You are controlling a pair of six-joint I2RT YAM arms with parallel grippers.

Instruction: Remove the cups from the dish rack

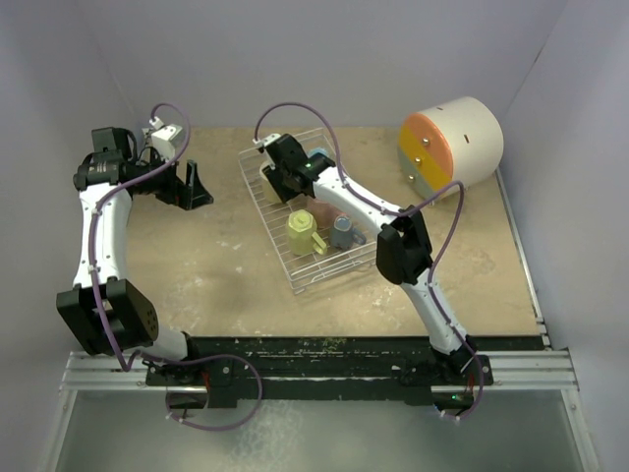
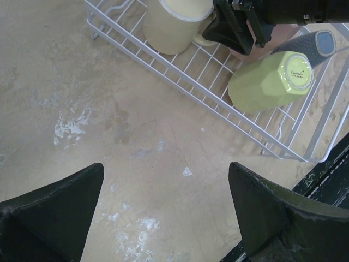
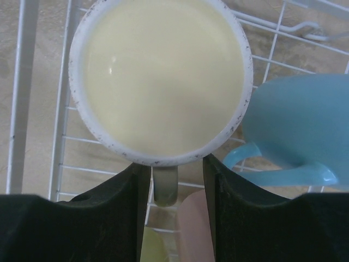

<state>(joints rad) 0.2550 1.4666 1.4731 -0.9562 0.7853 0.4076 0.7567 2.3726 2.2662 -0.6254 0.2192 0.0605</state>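
The dish rack (image 1: 263,202) stands mid-table, and my right gripper (image 1: 279,185) reaches into its far end. From the right wrist I look down onto the base of the upside-down cream-yellow cup (image 3: 163,76). Its handle (image 3: 164,185) lies between my open right gripper (image 3: 177,169) fingers: the left finger is right beside it, the right finger stands apart. A light blue cup (image 3: 305,120) sits just to the right, and a pink cup (image 3: 193,229) lies below. The lime green cup (image 1: 302,234) and the grey-blue cup (image 1: 341,232) rest in the rack's near end. My left gripper (image 2: 166,169) hangs open over bare table.
A round cream-and-orange drawer unit (image 1: 452,143) lies at the back right. The rack's wire edge (image 2: 180,71) runs diagonally ahead of my left gripper, with the lime green cup (image 2: 270,79) upside down behind it. The table's dark front edge (image 1: 324,346) lies near the arm bases.
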